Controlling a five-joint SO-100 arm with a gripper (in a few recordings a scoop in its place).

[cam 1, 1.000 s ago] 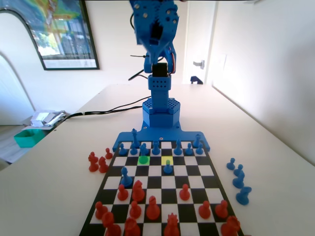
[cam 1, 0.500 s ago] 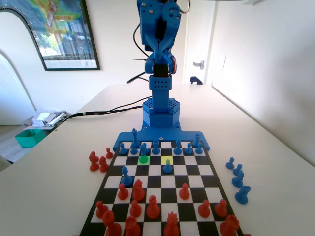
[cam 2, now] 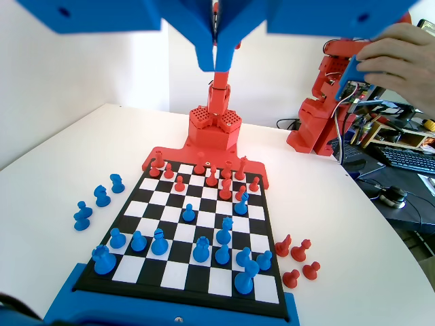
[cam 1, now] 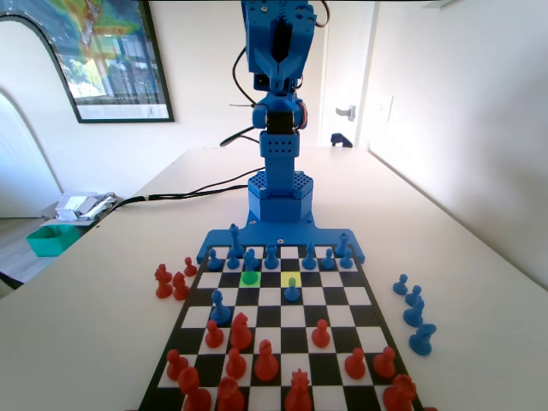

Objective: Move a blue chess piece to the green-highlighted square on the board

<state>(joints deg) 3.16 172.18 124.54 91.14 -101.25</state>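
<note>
Green square: the green-highlighted square [cam 1: 249, 277] sits in the board's far half in the fixed view, left of a yellow square [cam 1: 290, 278], with a blue piece standing on it.
Blue pieces: a row of them stands along the far edge of the chess board [cam 1: 360, 310]; one blue piece [cam 1: 250, 259] stands just beyond the green square, and a blue pawn [cam 1: 292, 291] stands just near of the yellow one.
Gripper: the gripper [cam 2: 217, 62] hangs high above the board in the wrist view, jaws pressed together with nothing between them.
Stage: the scene fits an arm that has set a piece on the green square and drawn back up.
Doing it well: I judge the crowded far row calls for a straight descent with the jaws spread, so neighbours are not knocked.
Off-board: captured blue pieces [cam 1: 414, 313] lie right of the board, red ones [cam 1: 169, 281] left.
</note>
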